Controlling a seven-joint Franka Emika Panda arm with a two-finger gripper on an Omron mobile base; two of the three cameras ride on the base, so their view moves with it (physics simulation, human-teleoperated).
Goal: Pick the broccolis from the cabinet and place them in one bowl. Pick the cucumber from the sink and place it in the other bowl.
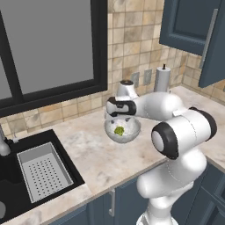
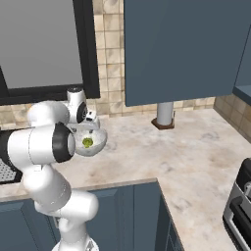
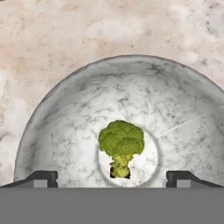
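A beige marble counter runs under a tan tiled wall and a dark-framed window, with low blue cupboards below. In the left base view the black sink sits at about eight o'clock, a grey perforated tray resting in it. The dark blue-grey wall cabinet hangs at one o'clock with a door swung open. A grey cylinder on a dark base stands on the counter by the wall at two o'clock.

Near the middle of that view the pale whitish-grey glassy bowl stands on the counter, well apart from the sink. One yellow-green broccoli lies in the bottom of it. The right base view shows the same bowl at nine o'clock, partly behind the white arm, with the floret inside.

The gripper hangs directly above the bowl, pointing down into it. In the hand view its two dark fingertips stand wide apart at seven and five o'clock, with nothing between them. The broccoli lies in the centre of the bowl's floor, its stem toward six o'clock, clear of both tips. The bowl's rim arcs across the upper half, with marble counter beyond it at twelve o'clock.
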